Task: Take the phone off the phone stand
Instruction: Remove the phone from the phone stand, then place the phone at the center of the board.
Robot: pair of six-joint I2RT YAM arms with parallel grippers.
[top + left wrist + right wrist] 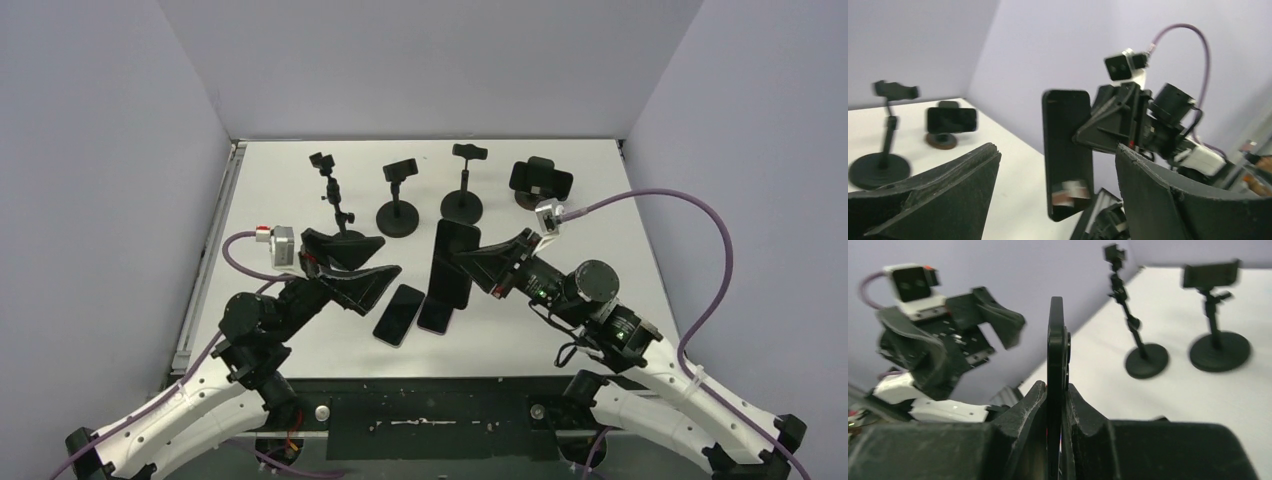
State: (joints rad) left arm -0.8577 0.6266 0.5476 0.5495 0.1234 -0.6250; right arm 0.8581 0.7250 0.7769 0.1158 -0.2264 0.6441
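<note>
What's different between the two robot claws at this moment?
The left gripper stands wide open and holds nothing; the right gripper is shut on a black phone. The left gripper points at that phone without touching it, while the right gripper pinches it edge-on between its fingers and holds it upright above the table. Both are black, two-fingered, and face each other.
</note>
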